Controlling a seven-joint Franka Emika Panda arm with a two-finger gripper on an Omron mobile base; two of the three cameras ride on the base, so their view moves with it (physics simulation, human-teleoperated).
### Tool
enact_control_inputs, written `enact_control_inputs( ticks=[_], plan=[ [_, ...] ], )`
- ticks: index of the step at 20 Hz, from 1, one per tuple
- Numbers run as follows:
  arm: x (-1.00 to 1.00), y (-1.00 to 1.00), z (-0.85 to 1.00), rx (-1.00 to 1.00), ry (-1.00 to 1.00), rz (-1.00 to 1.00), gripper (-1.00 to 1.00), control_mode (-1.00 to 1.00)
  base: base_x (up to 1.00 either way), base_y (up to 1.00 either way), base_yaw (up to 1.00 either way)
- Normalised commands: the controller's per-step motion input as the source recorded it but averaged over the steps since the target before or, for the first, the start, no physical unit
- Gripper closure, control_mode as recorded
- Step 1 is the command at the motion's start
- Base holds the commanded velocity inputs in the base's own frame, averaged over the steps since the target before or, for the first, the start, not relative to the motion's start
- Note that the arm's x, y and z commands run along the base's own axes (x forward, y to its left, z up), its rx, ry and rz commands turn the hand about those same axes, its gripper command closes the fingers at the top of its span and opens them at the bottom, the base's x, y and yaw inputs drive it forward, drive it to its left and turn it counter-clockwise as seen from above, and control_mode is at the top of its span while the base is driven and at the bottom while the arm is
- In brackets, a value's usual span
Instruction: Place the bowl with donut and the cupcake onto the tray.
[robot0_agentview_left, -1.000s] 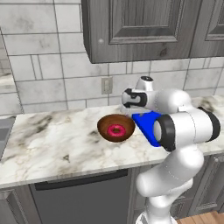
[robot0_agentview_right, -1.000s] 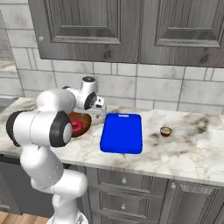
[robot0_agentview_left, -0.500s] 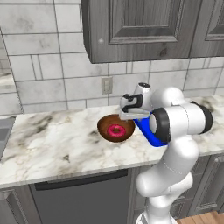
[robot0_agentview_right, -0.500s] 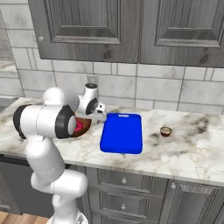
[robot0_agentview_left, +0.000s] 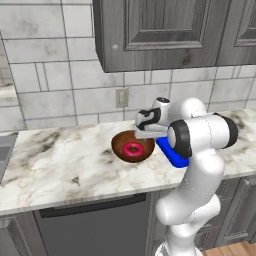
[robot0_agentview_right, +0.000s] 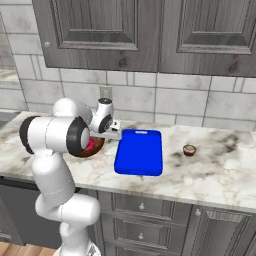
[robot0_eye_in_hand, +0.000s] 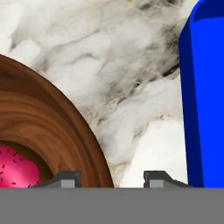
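Marble counter (robot0_agentview_left: 60, 165) carries everything. Gripper (robot0_eye_in_hand: 112, 177) straddles the bowl (robot0_agentview_left: 132, 146) rim, one finger (robot0_eye_in_hand: 65, 179) inside, one outside; grip not confirmed. Donut (robot0_agentview_left: 133, 149) lies inside. Tray (robot0_agentview_right: 139, 151) beside and cupcake (robot0_agentview_right: 189, 150) beyond: nothing is placed yet.

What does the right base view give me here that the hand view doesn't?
Right base view alone: the cupcake standing on the counter to the right of the tray, the whole outline of the tray, and the arm with its end effector down at the bowl's tray-side edge.

Hand view alone: the two fingertips set either side of the bowl's rim, and the strip of bare marble between bowl and tray.

Both: bowl, pink donut, blue tray and counter, with bowl and tray apart.
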Motion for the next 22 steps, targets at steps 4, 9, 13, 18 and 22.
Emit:
enact_control_inputs(
  ticks=[4, 9, 13, 18, 22],
  plan=[
    [0.07, -0.12, 0.06, 0.03, 0.01, -0.01, 1.00, -1.00, 0.00, 0.00, 0.00],
    [0.17, -0.43, 0.52, 0.18, 0.11, -0.10, 1.00, -1.00, 0.00, 0.00, 0.00],
    [0.14, -0.37, 0.62, 0.22, 0.06, -0.08, 1.00, -1.00, 0.00, 0.00, 0.00],
    [0.15, -0.48, 0.25, 0.03, 0.07, -0.01, 1.00, -1.00, 0.00, 0.00, 0.00],
    [0.23, -0.56, 0.15, 0.01, 0.16, -0.02, 1.00, -1.00, 0.00, 0.00, 0.00]
  ],
)
